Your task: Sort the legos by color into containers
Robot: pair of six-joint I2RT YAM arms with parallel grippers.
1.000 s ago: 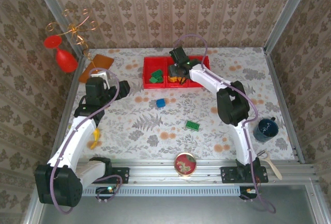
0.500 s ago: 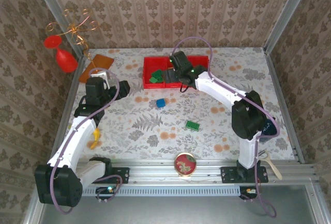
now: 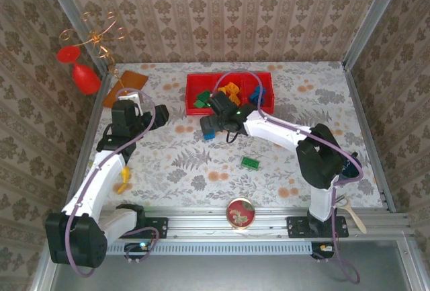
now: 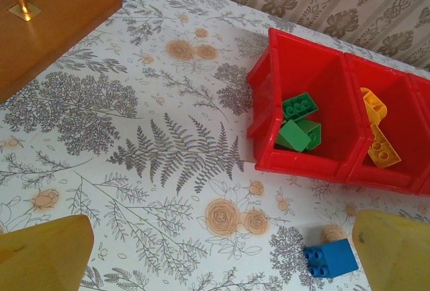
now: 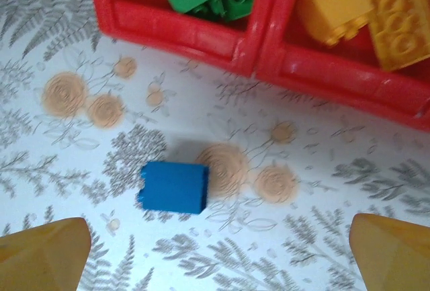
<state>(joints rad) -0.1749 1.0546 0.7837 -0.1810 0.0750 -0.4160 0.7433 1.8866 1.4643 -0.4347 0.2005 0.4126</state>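
Blue lego (image 5: 173,187) loose on counter (image 5: 80,143), lower centre of right wrist view, just ahead of spread right fingers (image 5: 40,257), untouched.
Left fingers (image 4: 40,257) spread too, holding nothing; red containers (image 4: 295,163) upper right there, green legos (image 4: 299,123) in left bin, yellow legos (image 4: 376,133) in next; another green lego (image 3: 250,162) on counter, centre of top view.

Blue lego (image 5: 173,187) lies loose near red containers (image 5: 201,32).

walled on three sides in beige damask wallpaper (image 3: 222,15), framed by aluminium posts (image 3: 373,17), floored with floral tablecloth (image 3: 181,163), evenly lit.
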